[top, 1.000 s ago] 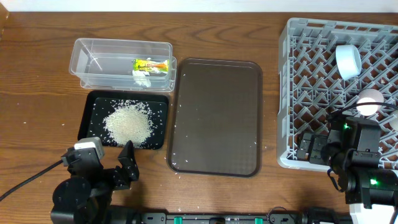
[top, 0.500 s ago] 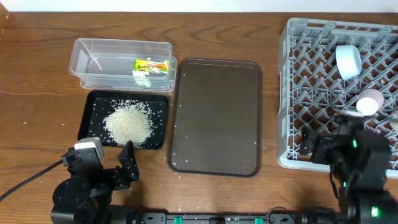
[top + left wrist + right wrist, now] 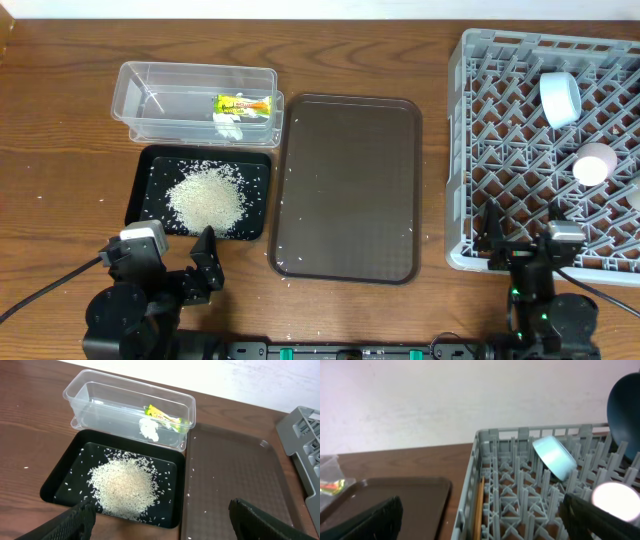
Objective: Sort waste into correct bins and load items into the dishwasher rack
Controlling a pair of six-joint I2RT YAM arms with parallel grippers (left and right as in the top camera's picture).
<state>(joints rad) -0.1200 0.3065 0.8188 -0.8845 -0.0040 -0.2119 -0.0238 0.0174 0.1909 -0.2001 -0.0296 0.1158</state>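
The grey dishwasher rack [image 3: 470, 150] stands at the right. It holds a small light-blue bowl [image 3: 559, 97] on its side and a pink cup with a white end [image 3: 592, 165]. In the right wrist view the rack [image 3: 485, 440] also shows the light-blue bowl [image 3: 554, 456], the cup [image 3: 612, 497], the dark-blue bowl [image 3: 626, 410] and wooden chopsticks [image 3: 478, 510] along its left wall. The clear tub [image 3: 150, 95] holds the yellow-green wrapper [image 3: 243, 102] and the white tissue [image 3: 228, 122]. The black tray [image 3: 145, 195] holds the rice [image 3: 205, 195]. My left gripper [image 3: 205, 262] is open and empty in front of the black tray. My right gripper [image 3: 522, 240] is open and empty at the rack's front edge.
A large brown serving tray [image 3: 348, 185] lies between the bins and the rack, with a few stray rice grains on it. The left wrist view shows the tub [image 3: 100, 395], black tray [image 3: 55, 477], rice [image 3: 122, 482] and brown tray [image 3: 235, 480].
My right arm has risen a little and turned at the rack's front edge. The left arm has not moved.
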